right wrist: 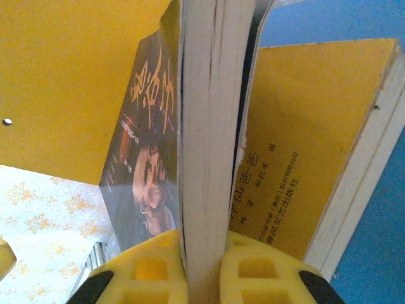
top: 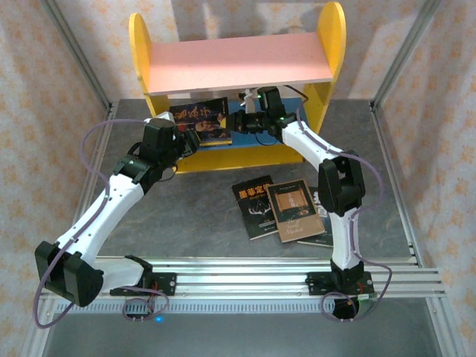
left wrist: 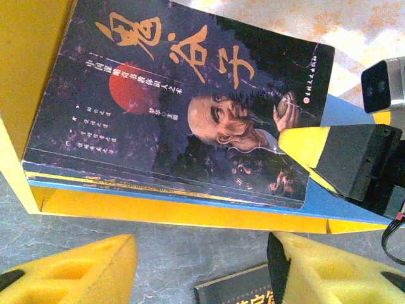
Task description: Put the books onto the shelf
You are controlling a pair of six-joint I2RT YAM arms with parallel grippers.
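Grey table [top: 201, 201], dark book [top: 201, 121] lying cover-up on shelf [top: 139, 44], right claw [right wrist: 201, 266] pinching it, left claw [left wrist: 202, 259] wide.

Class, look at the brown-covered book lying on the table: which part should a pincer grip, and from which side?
Its near short edge, approached low from the arm-base side. The brown book lies flat, overlapping the dark books, so that edge probably sits slightly off the table, leaving room for one finger beneath.
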